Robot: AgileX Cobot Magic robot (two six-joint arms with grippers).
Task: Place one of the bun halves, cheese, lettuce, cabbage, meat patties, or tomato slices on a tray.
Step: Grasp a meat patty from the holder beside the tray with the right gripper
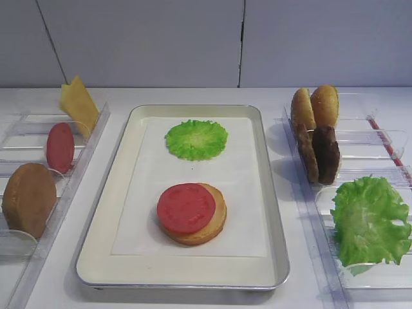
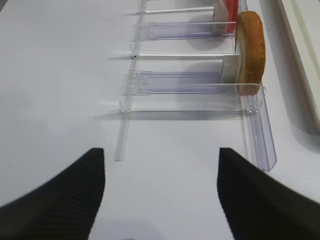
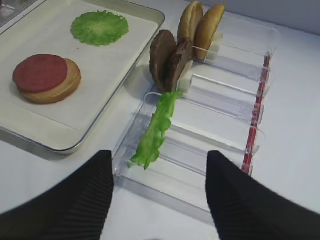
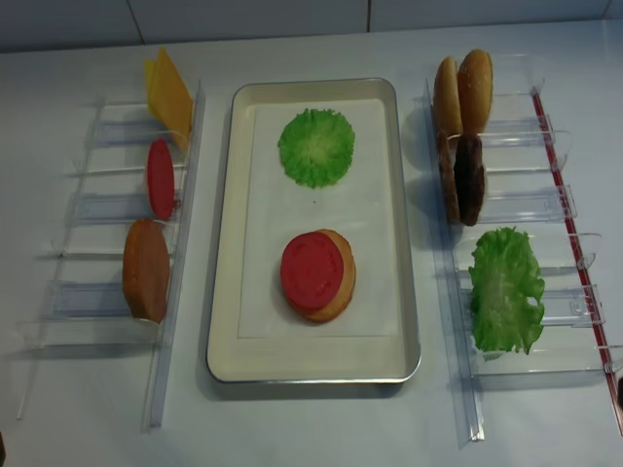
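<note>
Likely next pick, judged from the right wrist view: the lettuce (image 3: 156, 129), standing on edge in the near slot of the right rack (image 3: 235, 125), directly ahead of the right tool (image 3: 159, 200), whose jaws stand wide apart and hold nothing. Looks thin, light and floppy; frilled rim liable to fold or tear, so best pinched across the upright edge near the top, gently, not at the base where the clear dividers crowd in. Just behind, the meat patties (image 3: 169, 61) lean together on edge, stiff and coarse enough to grip by the rim without slipping; behind those, two bun halves (image 3: 202, 24), soft and easily dented. Already flat on the tray (image 1: 273, 212): a round green cabbage leaf (image 1: 196, 138) at the far end and a tomato slice (image 1: 186, 207) lying on a bun half (image 1: 212, 225) nearer the front, the slice shifted left of the bun's centre. Bare white liner (image 1: 244, 187) between and around them, room enough for another piece. Over on the left rack (image 4: 107, 209): cheese (image 4: 168, 92), thin and bendy, another tomato slice (image 4: 161, 179) and a further bun half (image 4: 146, 269), all upright. Left tool (image 2: 161, 200) likewise spread and empty, hovering over the bare white surface (image 2: 60, 75) beside that rack. Surface smooth, matte, evenly lit; plain pale wall (image 1: 141, 38) behind, nothing else visible of the room.
</note>
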